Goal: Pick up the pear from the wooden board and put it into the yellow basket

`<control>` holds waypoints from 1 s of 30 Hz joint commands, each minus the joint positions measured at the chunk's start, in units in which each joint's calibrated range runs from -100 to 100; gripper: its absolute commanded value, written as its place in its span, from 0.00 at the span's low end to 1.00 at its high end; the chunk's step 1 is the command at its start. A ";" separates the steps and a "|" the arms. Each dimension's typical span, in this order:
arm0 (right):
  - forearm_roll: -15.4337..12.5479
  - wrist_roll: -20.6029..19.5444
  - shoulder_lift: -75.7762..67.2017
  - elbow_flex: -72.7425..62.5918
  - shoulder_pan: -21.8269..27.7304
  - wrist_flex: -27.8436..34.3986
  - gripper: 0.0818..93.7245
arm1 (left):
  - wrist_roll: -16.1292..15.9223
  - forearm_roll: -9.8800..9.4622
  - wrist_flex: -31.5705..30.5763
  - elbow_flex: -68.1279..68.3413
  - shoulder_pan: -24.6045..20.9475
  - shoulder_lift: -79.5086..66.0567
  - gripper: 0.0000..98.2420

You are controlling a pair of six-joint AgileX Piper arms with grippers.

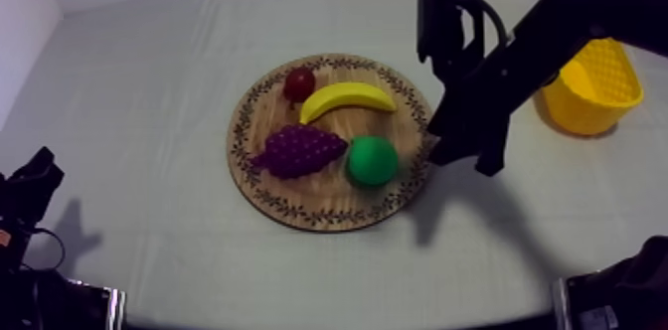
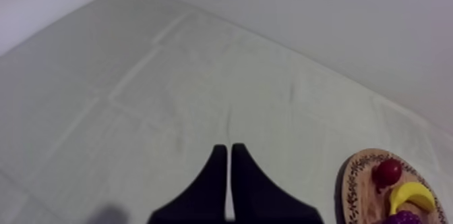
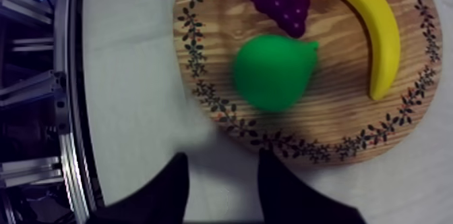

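The green pear (image 1: 373, 160) lies on the round wooden board (image 1: 260, 115), at its right side, beside the purple grapes (image 1: 298, 148) and below the banana (image 1: 348, 98). My right gripper (image 1: 465, 155) hangs just off the board's right rim, a short way from the pear. In the right wrist view its fingers stand apart with nothing between them, the gripper (image 3: 222, 179) over bare cloth near the board's rim (image 3: 296, 147), and the pear (image 3: 273, 71) just beyond. The yellow basket (image 1: 588, 85) stands at the far right. My left gripper (image 2: 229, 173) is a shut wedge over cloth.
A small red fruit (image 1: 298, 83) sits at the board's far edge, by the banana's tip. My left arm (image 1: 30, 180) rests low at the left. A metal frame (image 3: 40, 105) runs along the table's edge at the left of the right wrist view.
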 commanded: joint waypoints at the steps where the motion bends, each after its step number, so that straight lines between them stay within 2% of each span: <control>1: -0.44 0.63 0.23 0.21 -0.01 -0.07 0.44 | -0.01 0.01 0.02 0.03 0.00 0.02 0.00; 5: -0.55 0.84 1.07 -0.15 -0.21 -0.97 0.50 | -0.01 0.01 0.02 0.03 0.00 0.02 0.00; 11: 1.24 -0.43 2.71 -1.59 -1.11 -6.37 0.59 | -0.01 0.01 0.02 0.03 0.00 0.02 0.00; 18: 1.85 -0.97 5.00 -1.20 -2.12 -10.82 0.62 | -0.01 0.01 0.02 0.03 0.00 0.02 0.00; 22: 3.14 -1.82 6.32 -1.68 -2.86 -12.82 0.65 | -0.01 0.01 0.02 0.03 0.00 0.02 0.00; 30: 3.09 -2.05 9.69 -2.66 -4.06 -15.53 0.67 | -0.01 0.01 0.02 0.03 0.00 0.02 0.00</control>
